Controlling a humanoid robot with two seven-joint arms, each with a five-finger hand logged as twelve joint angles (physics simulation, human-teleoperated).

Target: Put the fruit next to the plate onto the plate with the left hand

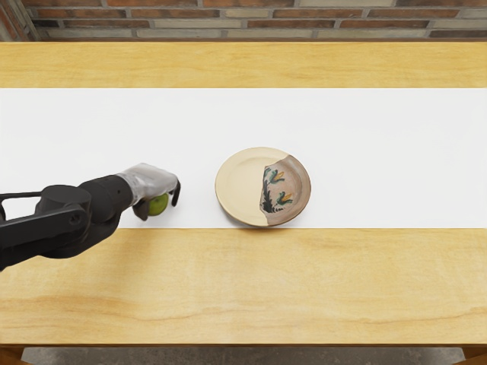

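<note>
From my seat, I read this as the grasp stage: my left hand (154, 190) is draped over the green fruit (159, 204), small and round, perhaps an apple, though I can't be sure. The fingers are curled down around it on both sides, so I judge the hand closed on the fruit. Whether the fruit has left the surface I cannot tell; it shows low under the palm, over the near edge of the white runner (365, 152). The plate (243, 182), cream with a brown painted section on its right side, lies on the same runner to the right of the fruit, apart from it, and nothing rests on it. So the reach looks done and the grip about made; the lift, the carry to the right and the release over the plate are all left. I see nothing on the runner between fruit and plate to get in the way. The wooden table (243, 289) runs along either side of the runner, with a brick wall (228, 19) behind. My right arm is out of view.
</note>
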